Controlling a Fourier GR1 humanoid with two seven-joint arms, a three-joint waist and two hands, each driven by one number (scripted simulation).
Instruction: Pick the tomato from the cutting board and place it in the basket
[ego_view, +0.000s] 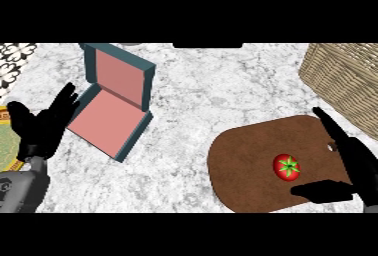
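The tomato (287, 167) lies on the brown cutting board (251, 160), right of its middle, with its green star-shaped calyx facing up toward the camera; it looks slightly taller than wide, its longer side running up and down the view. The right hand (353, 165) is open just right of the tomato, fingers stretched away along the board's right edge and thumb pointing left below the fruit, not touching it. The hand hides part of the board's right side. The wicker basket (343, 75) sits at upper right, cut off by the frame. The left hand (40, 125) rests open at the left edge, beside an open teal box (118, 100) with a pink lining.
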